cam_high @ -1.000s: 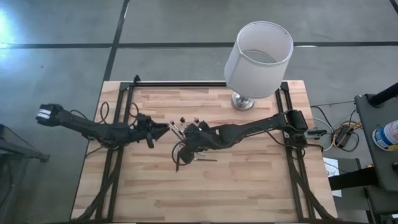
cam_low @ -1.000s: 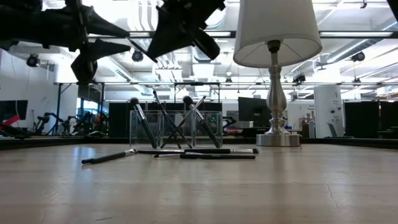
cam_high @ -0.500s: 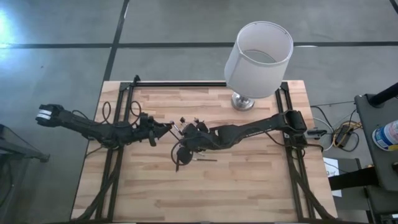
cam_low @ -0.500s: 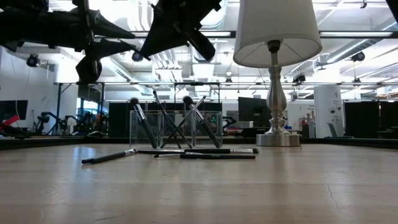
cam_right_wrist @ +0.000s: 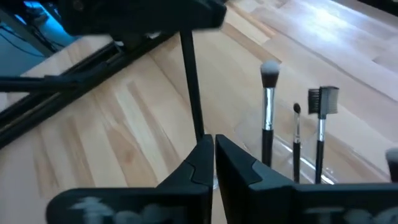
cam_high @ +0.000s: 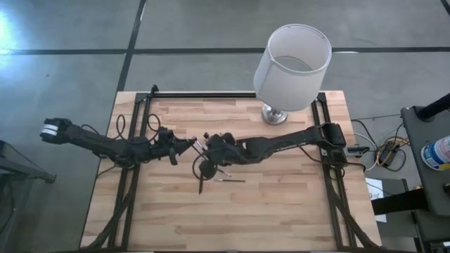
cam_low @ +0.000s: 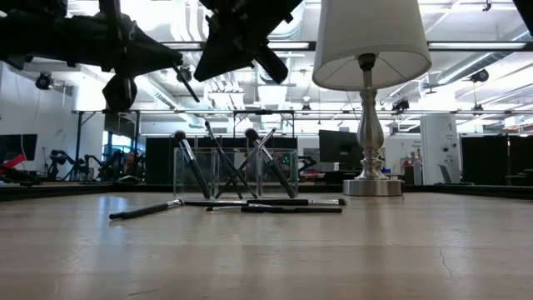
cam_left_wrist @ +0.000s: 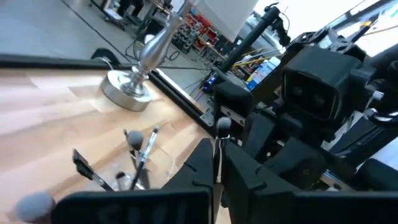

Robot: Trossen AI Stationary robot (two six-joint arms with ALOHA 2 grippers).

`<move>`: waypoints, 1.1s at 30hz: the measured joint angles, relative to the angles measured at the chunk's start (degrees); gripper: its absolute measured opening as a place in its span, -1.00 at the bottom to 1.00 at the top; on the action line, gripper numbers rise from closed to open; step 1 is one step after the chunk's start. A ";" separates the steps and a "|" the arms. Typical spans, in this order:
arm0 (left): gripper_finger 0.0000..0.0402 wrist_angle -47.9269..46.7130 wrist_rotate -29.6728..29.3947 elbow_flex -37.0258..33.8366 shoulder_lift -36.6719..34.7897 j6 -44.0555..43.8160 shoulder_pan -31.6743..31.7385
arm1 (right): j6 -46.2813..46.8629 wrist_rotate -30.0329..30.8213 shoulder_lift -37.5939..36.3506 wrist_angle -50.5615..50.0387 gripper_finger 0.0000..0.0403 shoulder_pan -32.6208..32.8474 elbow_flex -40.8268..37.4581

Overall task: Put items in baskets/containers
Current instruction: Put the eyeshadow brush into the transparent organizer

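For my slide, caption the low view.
Makeup brushes stand in a clear plastic holder, more lie on the wooden table, beside a white-shaded lamp.

A pale wooden plank surface point(cam_high: 281, 204) with a dark metal frame stands on a grey concrete floor point(cam_high: 70, 28) crossed by dark seam lines. At the far edge of the surface stands a table lamp with a white drum shade point(cam_high: 292, 56) on a silvery metal base point(cam_low: 372, 187). To one side of the surface sits a dark cart point(cam_high: 425, 133) holding a white container with a blue label point(cam_high: 436, 152), with coloured wires point(cam_high: 387, 150) beside it. Seen level across the surface, the room behind is a large, bright, open workshop: white ceiling ducts and beams point(cam_low: 466, 50), hanging lamps, a dark monitor point(cam_low: 337, 148), and racks of equipment along the far wall.
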 joint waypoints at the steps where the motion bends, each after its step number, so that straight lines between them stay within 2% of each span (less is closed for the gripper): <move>1: -0.94 -0.54 -0.29 0.18 0.00 1.09 0.40 | 0.02 0.05 -0.01 -1.08 -0.89 -0.07 0.00; 3: -0.94 -2.61 -0.69 0.72 0.00 4.01 1.40 | 0.04 0.66 -0.17 -4.06 -0.81 -0.16 0.00; 8: -0.94 -9.83 -0.55 3.85 0.19 14.30 4.15 | 0.76 8.32 -1.70 -14.59 -0.61 -0.05 1.59; 14: -0.94 -13.97 1.49 6.79 4.10 21.93 6.13 | 1.98 8.76 -2.28 -17.81 -0.49 -0.05 1.92; 24: -0.91 -11.82 1.69 7.35 15.02 22.16 7.16 | 4.94 8.61 -1.73 -18.24 -0.51 -0.01 1.36; 30: -0.89 -8.96 3.25 7.37 16.04 20.37 7.17 | 4.96 8.52 -1.73 -18.48 -0.54 -0.01 1.07; 33: -0.80 -9.63 3.02 7.37 16.39 18.07 7.18 | 4.96 8.43 -1.73 -18.49 -0.53 -0.01 1.03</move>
